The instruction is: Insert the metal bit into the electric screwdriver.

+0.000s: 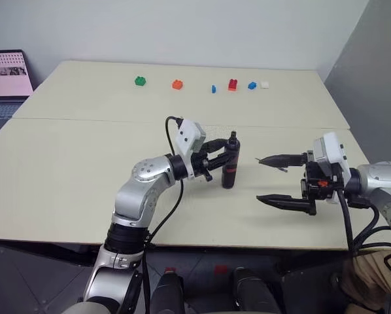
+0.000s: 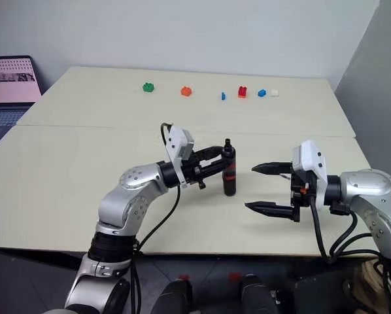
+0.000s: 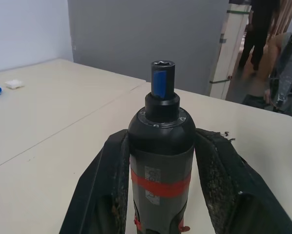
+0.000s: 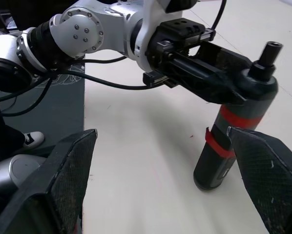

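Observation:
The electric screwdriver is held upright near the middle of the table, its narrow tip pointing up and its base above the tabletop. It has a black body with red bands. My left gripper reaches in level from the left and is shut on its upper body; the left wrist view shows a finger pressed against each side of the screwdriver. My right gripper is to the right of the tool, open wide, with nothing between its fingers. The metal bit lies on the table, partly hidden by my right gripper.
Several small coloured bricks lie in a row at the far side: green, orange, red, blue, white. A laptop sits at the far left. A person stands in the background.

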Motion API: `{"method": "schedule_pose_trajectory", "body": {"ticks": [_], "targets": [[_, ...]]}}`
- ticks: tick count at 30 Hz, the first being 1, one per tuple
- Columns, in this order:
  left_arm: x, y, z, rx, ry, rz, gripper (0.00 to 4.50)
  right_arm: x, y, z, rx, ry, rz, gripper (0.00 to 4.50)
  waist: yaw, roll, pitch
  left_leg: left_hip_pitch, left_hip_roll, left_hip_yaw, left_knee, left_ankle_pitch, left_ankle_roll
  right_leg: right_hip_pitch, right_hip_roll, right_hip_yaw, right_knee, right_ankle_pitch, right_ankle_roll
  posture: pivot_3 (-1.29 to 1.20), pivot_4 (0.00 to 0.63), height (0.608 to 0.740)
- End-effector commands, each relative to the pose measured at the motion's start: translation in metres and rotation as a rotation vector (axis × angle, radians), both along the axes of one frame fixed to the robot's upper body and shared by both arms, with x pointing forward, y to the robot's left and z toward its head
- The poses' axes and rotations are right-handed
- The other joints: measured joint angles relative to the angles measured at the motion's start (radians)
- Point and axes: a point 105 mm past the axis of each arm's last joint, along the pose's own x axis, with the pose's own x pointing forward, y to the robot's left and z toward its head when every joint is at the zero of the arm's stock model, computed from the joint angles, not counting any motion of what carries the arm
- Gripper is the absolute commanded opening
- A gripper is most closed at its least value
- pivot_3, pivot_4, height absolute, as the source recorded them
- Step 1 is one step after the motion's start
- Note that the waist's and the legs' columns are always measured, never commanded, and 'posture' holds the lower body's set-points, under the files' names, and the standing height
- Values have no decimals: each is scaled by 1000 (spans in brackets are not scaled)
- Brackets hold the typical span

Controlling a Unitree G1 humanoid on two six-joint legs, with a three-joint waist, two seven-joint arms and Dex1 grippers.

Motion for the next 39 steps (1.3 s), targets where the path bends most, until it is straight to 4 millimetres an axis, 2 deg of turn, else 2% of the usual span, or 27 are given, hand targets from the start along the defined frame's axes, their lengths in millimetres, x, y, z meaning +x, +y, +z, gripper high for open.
{"method": "schedule_pose_trajectory", "body": {"ticks": [1, 23, 28, 33, 39], "targets": [[-11, -4, 3, -4, -25, -48, 1635, -5, -1, 10, 0, -47, -3, 4500, 2, 0, 0, 0, 0, 0, 0, 0, 0, 0, 0, 0, 0, 0, 0, 0, 150, 740], [-9, -8, 4, -11, -35, -44, 1635, 0, -7, 9, -29, -63, -46, 4500, 12, 0, 0, 1, 0, 0, 0, 0, 0, 1, 0, 0, -1, -1, -2, 0, 150, 740], [-7, -9, 4, -16, -38, -44, 1635, 15, -16, 4, -110, -84, -120, 4500, 12, 0, 0, 1, 0, 0, 0, 0, 0, 1, 0, 0, -1, -1, -2, 0, 150, 740], [-8, -12, 4, -14, -47, -52, 1635, 48, -41, -6, -309, -99, -257, 4500, 12, 0, 0, 1, 0, 1, 0, 0, 0, 1, 0, 1, -2, -2, -4, 0, 150, 740], [-9, -17, 4, -16, -54, -54, 1635, 75, -54, -8, -423, -86, -316, 4500, 12, 0, 0, 1, 0, 1, -2, 0, 0, 1, 0, 1, -3, -2, -3, 0, 150, 740]]}}
